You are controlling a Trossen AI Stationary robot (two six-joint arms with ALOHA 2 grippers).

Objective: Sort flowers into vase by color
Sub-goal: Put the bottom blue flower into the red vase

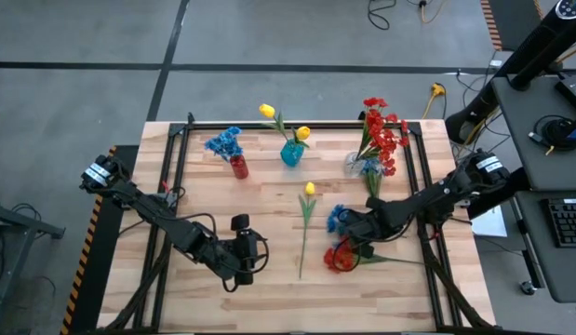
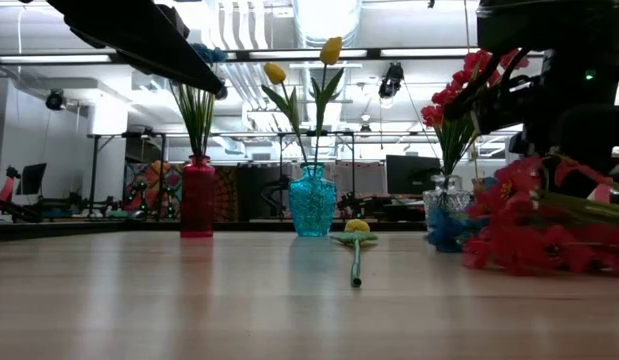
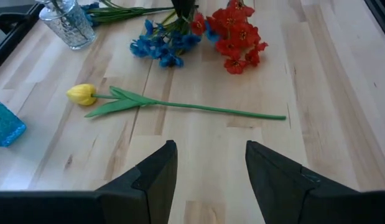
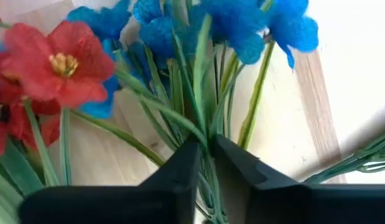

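Note:
A blue flower spray (image 1: 337, 217) and a red spray (image 1: 341, 258) lie side by side on the table's right half. My right gripper (image 1: 354, 226) stands over their stems, shut on the blue spray's green stems. A single yellow tulip (image 1: 309, 190) lies flat at mid-table, its stem running toward the near edge. My left gripper (image 1: 255, 253) hovers open to the tulip's left; the tulip (image 3: 83, 94) lies ahead of its fingers, untouched. My right gripper pinches a bundle of the blue spray's thin green stems (image 4: 206, 127) between its two fingers (image 4: 180, 171), just below the blooms. The fingers come steeply from above and lie across the stems. The blue blooms (image 4: 236, 25) rest on the table.
At the back stand a red vase (image 1: 238, 167) with blue flowers, a teal vase (image 1: 291, 154) with yellow tulips, and a clear glass vase (image 1: 354, 164) with red flowers. Black rails (image 1: 176, 167) run along the table's sides. The single yellow tulip lies between the arms.

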